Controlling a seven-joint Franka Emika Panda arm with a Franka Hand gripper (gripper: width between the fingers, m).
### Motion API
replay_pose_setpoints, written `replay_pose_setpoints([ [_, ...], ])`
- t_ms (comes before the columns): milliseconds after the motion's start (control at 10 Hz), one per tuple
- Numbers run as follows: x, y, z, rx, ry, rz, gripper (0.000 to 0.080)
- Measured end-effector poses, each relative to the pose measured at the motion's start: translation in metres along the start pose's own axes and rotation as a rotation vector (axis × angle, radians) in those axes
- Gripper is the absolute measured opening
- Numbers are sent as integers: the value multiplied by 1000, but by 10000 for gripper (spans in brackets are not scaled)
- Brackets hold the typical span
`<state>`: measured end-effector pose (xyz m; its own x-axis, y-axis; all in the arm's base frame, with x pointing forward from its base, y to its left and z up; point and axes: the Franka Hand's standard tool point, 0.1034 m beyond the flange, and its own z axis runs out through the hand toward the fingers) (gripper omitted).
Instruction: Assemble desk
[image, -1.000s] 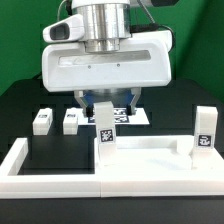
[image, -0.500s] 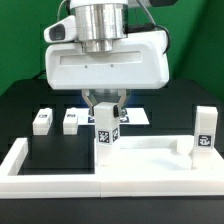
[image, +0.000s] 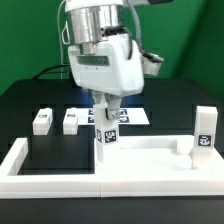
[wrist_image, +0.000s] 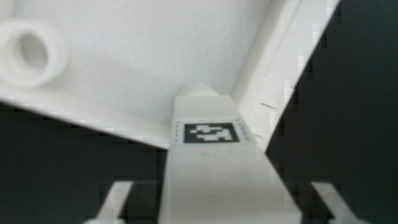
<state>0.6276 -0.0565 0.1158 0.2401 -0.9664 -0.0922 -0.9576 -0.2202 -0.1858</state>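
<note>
Two long white bars (image: 45, 183) form a corner at the near edge of the black table (image: 25, 100), one along the front and one running back on the exterior view's left.

Just to the exterior view's right of them, and touching them at a seam, lies the desk top (image: 150, 162), flat with its raised rim showing. In the wrist view the desk top (wrist_image: 125, 95) fills the upper part of the picture, with a round hole (wrist_image: 27, 50) near one corner.

Two legs stand upright on this top. The middle leg (image: 105, 137) rises at its left end, with a black-and-white tag facing the camera. The right leg (image: 204, 134) stands at the near right corner, also tagged and well apart from the arm.

Directly above the middle leg hangs the gripper (image: 106, 108), turned at an angle to the desk top's edges and reaching down over the leg's upper end. From the wrist, the middle leg (wrist_image: 217, 175) runs up between the two fingers (wrist_image: 118, 203), its tag (wrist_image: 214, 132) near the tip. A dark gap shows on each side of it, but the jaws are closed on the leg, gripping it.

Farther back on the exterior view's left, two more legs lie on the table side by side: the left loose leg (image: 42, 121) and the second loose leg (image: 71, 121), near each other but not touching.

Farthest, behind the gripper, the marker board (image: 138, 116) lies flat, partly hidden.
</note>
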Motion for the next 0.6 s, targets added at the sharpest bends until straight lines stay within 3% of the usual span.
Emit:
replay_pose_setpoints([
  [100,0,0,0,19,-23,139,291],
  [400,-4,-1,1,16,-29,250,291],
  [600,-4,-1,1,16,-29,228,532],
])
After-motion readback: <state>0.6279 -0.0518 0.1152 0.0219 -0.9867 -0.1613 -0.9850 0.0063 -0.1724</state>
